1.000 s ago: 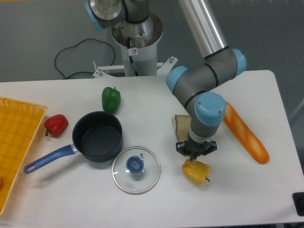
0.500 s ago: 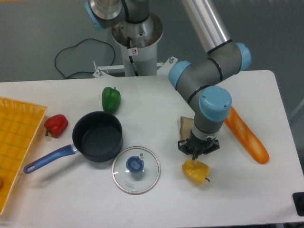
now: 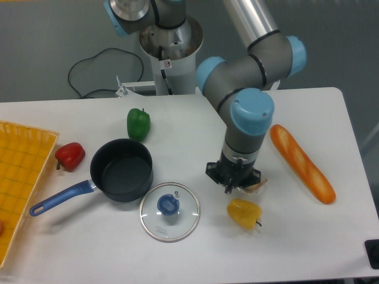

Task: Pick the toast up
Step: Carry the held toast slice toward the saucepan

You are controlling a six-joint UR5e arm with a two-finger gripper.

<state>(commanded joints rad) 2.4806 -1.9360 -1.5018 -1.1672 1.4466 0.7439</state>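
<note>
Seeing gripper [image 3: 233, 184] over toast [image 3: 256, 187] | only a pale corner shows beside it | yellow pepper [image 3: 243, 213] just below | jaws' state: I cannot tell, hidden.

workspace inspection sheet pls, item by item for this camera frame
surface: white table, a yellow tray at its left edge
job's things: toast mostly hidden under the gripper, only a sliver shows beside it
clutter: black pan with blue handle, glass lid, green pepper, red pepper, yellow pepper, baguette
grippers: gripper pointing down over the toast; open or shut cannot be told
cables: black cable looped on the floor behind the table
surroundings: grey floor, arm base at the table's back edge
</note>
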